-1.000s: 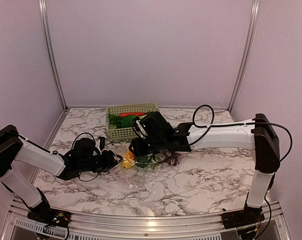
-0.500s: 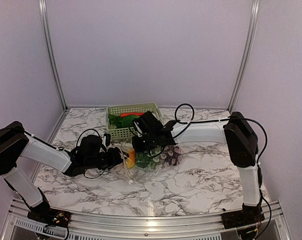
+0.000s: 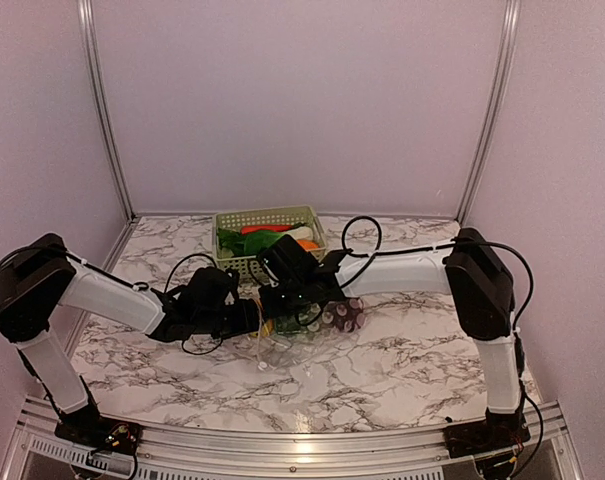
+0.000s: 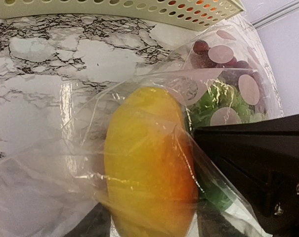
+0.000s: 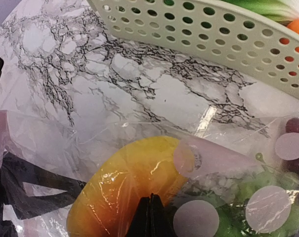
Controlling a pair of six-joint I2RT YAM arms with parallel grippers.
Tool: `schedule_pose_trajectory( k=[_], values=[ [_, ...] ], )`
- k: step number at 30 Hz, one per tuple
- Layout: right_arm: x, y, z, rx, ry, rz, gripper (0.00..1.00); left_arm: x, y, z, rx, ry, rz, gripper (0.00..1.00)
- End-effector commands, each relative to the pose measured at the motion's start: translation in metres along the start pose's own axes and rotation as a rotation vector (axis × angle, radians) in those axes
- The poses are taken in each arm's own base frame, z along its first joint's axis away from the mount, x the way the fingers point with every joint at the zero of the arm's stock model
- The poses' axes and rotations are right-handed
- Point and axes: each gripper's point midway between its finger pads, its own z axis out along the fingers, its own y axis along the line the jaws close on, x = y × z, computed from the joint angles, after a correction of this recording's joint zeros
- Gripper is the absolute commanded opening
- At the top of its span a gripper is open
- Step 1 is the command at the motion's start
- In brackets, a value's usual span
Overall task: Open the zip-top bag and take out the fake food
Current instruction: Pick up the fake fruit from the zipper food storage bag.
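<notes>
The clear zip-top bag (image 3: pixel 307 335) lies on the marble table in front of the basket. Inside it are fake food pieces: a yellow-orange fruit (image 4: pixel 144 163), green pieces (image 4: pixel 213 103) and a purple grape bunch (image 4: pixel 208 52). My right gripper (image 5: pixel 150 213) is shut, pinching the bag's film just above the yellow-orange fruit (image 5: pixel 124 187); it also shows in the top view (image 3: pixel 282 298). My left gripper (image 4: pixel 151 224) is at the bag's left end, with its dark fingers (image 4: pixel 92 222) spread on either side of the fruit, plastic between them. It sits in the top view (image 3: pixel 244 318) facing the right gripper.
The pale green lattice basket (image 3: pixel 232 265) stands just behind the bag and holds more fake food, green, red and orange. Its wall fills the top of both wrist views (image 5: pixel 228 39). Purple walls enclose the table on three sides.
My left gripper has moved right, up to the bag and the yellow-orange fruit. My right gripper has come down and shut on the bag's film.
</notes>
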Motion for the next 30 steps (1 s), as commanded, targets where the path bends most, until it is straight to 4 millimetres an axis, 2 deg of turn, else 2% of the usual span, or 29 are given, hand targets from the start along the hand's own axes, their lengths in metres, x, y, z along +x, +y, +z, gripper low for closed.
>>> schedule_pose_trajectory(
  k=[1,10,14,21,26,30],
  values=[
    [0.026,0.005,0.006,-0.014,0.058,-0.007,0.01,0.005,0.015,0.007,-0.12,0.013,0.05,0.63],
    [0.021,0.02,-0.005,-0.126,0.044,0.031,0.0,0.001,0.017,0.019,-0.207,-0.009,0.087,0.65],
    [0.017,0.016,-0.014,-0.133,0.024,0.049,0.0,-0.002,0.015,0.018,-0.202,-0.023,0.087,0.53],
    [0.012,0.001,-0.025,-0.084,-0.018,0.062,0.0,-0.007,-0.013,-0.005,-0.102,-0.025,0.095,0.34],
    [0.009,-0.003,-0.028,-0.067,-0.044,0.062,0.01,-0.006,-0.024,-0.024,-0.046,-0.009,0.092,0.33],
    [0.009,-0.004,-0.027,-0.065,-0.046,0.064,0.0,0.004,-0.025,-0.037,-0.009,0.026,0.073,0.33]
  ],
)
